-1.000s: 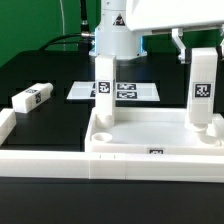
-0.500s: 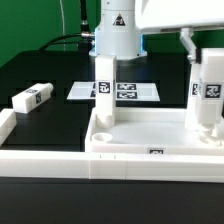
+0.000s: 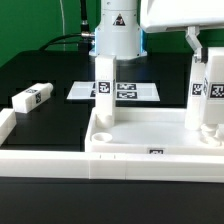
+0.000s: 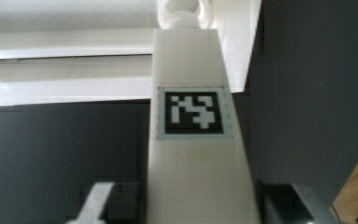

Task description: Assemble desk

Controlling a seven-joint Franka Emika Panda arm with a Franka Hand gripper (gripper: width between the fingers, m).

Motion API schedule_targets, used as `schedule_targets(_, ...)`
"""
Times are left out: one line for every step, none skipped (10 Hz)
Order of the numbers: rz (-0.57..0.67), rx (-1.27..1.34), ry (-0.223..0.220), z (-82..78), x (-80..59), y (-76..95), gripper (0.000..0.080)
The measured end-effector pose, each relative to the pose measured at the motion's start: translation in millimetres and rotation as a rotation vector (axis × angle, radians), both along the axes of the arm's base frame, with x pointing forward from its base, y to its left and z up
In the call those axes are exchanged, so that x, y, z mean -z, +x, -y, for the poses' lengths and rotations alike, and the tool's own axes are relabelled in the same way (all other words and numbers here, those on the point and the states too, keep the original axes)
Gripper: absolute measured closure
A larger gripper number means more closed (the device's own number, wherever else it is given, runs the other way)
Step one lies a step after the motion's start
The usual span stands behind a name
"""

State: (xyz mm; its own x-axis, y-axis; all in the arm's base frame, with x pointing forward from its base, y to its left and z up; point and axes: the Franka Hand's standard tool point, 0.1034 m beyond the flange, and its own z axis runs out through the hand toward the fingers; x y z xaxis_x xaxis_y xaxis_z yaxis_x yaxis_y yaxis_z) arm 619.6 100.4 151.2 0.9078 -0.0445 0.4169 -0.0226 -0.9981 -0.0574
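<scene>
Where wrist view shows hand (image 4: 194,205) around clasped leg (image 4: 194,110), exterior adds loose leg (image 3: 31,98)

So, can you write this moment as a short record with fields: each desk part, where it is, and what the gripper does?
tabletop: white tray, behind the long white bar in the exterior view
standing leg: upright in the tabletop, toward the exterior view's left
held leg: roughly upright, lower end at the tabletop, on the exterior view's right
loose leg: lying on the black table, apart from the tabletop
gripper: shut on the held leg
marker board: flat behind the tabletop
fourth leg: upright in the tabletop, partly behind the held leg
</scene>
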Motion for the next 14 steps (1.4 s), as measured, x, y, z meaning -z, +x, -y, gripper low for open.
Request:
schedule_targets(0.015, -0.05, -0.024, -7.1, 0.1, -0.8, 0.0511)
schedule_targets(0.002, -0.109, -0.053, -20.8, 0.3, -3.4, 0.0511)
schedule_targets(0.003, -0.117, -0.06, -21.4, -0.4, -3.2, 0.0511)
schedule_targets(0.002, -0.113, -0.059, -19.8, 0.1, -3.1, 0.0511)
schedule_targets(0.002, -0.114, -0.059, -20.3, 0.3, -3.3, 0.0511)
schedule_targets(0.005, -0.114, -0.06, -19.0, 0.8, -3.3, 0.0511)
schedule_targets(0.008, -0.119, -0.067, -14.0, 3.1, -4.2, 0.0511)
schedule_targets(0.006, -0.119, -0.071, -8.9, 3.6, -3.9, 0.0511)
schedule_targets(0.006, -0.113, -0.071, -5.4, 4.0, -3.4, 0.0511)
schedule_targets(0.034, -0.107, -0.073, -2.0, 4.6, -0.9, 0.0511)
schedule_targets(0.022, -0.099, -0.071, 0.2, 7.6, -2.5, 0.0511)
schedule_targets(0.023, -0.095, -0.066, -2.5, 6.0, -2.1, 0.0511)
schedule_targets(0.042, -0.086, -0.06, -2.1, 5.1, -1.5, 0.0511)
schedule_targets(0.035, -0.064, -0.047, 0.0, 6.4, -2.4, 0.0511)
